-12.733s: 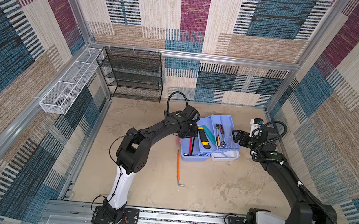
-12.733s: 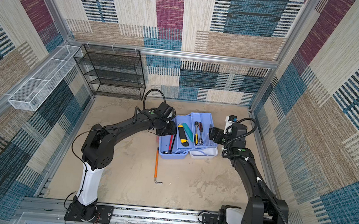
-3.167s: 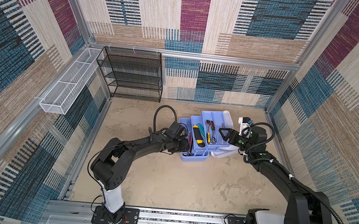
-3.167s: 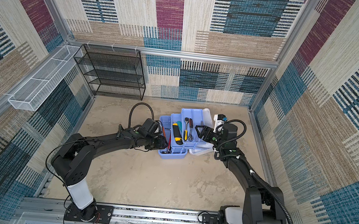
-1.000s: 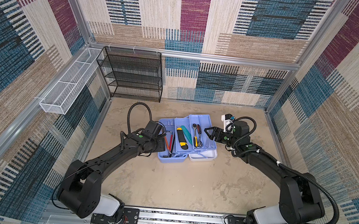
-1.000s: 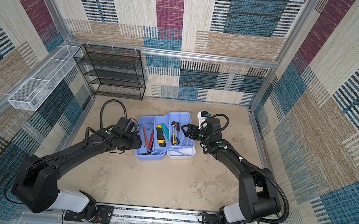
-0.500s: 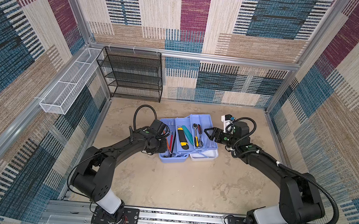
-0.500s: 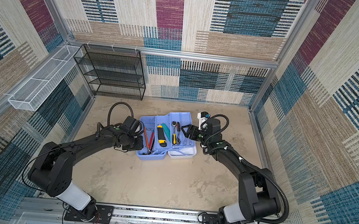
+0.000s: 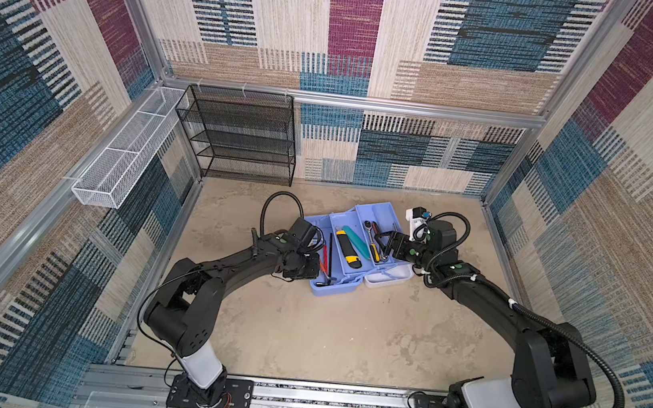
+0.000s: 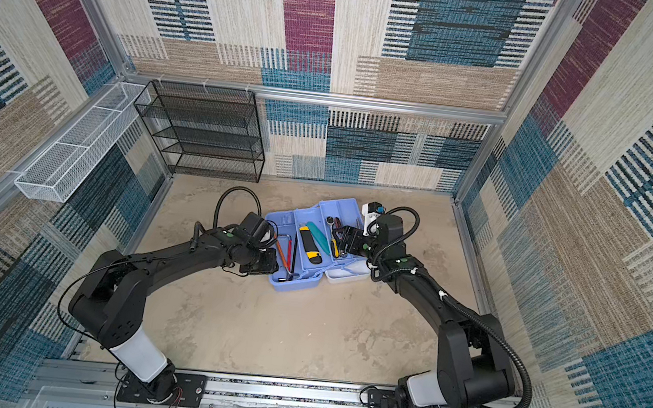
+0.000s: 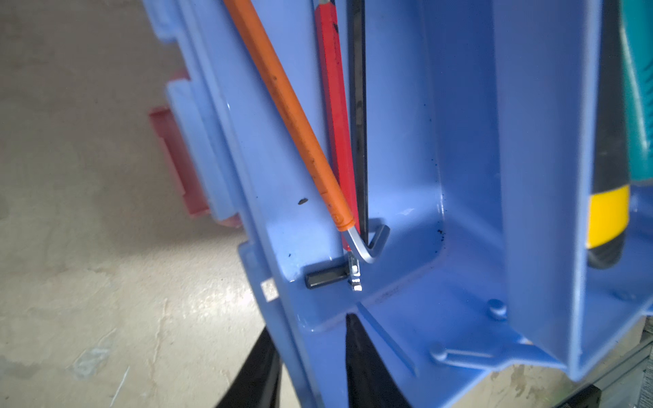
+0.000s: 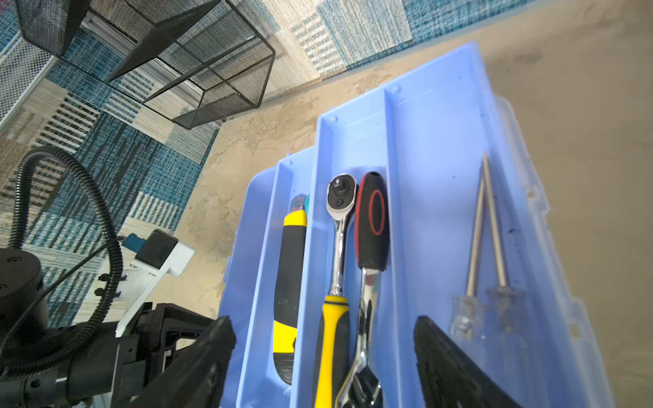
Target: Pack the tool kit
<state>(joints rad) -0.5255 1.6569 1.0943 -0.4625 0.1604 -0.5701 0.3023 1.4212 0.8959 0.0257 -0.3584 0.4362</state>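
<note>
The tool kit (image 9: pixel 332 289), open midway back on the table (image 9: pixel 322 338), is likely stiff, slick plastic weighted by tools (image 9: pixel 347 249), best held by a wall: the left gripper (image 11: pixel 309 339) clamps one outer wall, the right gripper (image 12: pixel 323 321) hangs spread, empty.

Both top views look steeply down from high at the front onto the whole cell, while each wrist camera sits close over the tool kit (image 11: pixel 466 141), from opposite sides.

We can't read any text, brand or number anywhere. The tool kit (image 11: pixel 459 176) has a tiny gap in its rim, not a sticker.
</note>
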